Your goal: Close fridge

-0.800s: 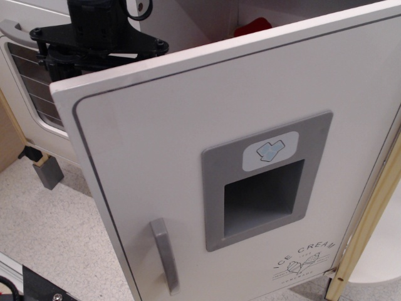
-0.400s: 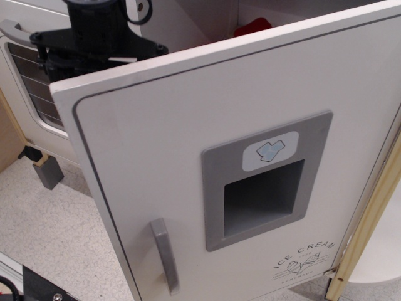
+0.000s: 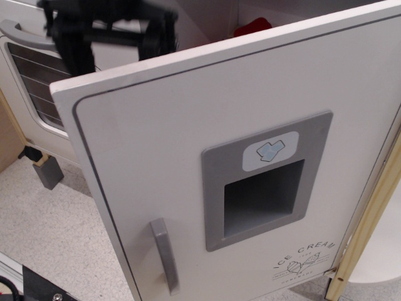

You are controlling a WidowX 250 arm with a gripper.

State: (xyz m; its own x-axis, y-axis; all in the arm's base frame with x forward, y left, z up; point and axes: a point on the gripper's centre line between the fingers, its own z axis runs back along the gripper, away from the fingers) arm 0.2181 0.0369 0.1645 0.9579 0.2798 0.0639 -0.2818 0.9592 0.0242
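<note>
fridge (image 3: 250, 188) ajar, fingers (image 3: 75, 47) partly hidden

Speckled grey floor (image 3: 56, 232), white oven door (image 3: 31, 81) behind.

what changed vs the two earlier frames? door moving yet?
Only the gripper moved: it rose toward the top of the frame behind the fridge door, and two dark fingers now hang down, spread apart. It took hold of nothing and let go of nothing. The fridge door is as open as before, with its handle, the red item inside and the oven door unmoved.
</note>
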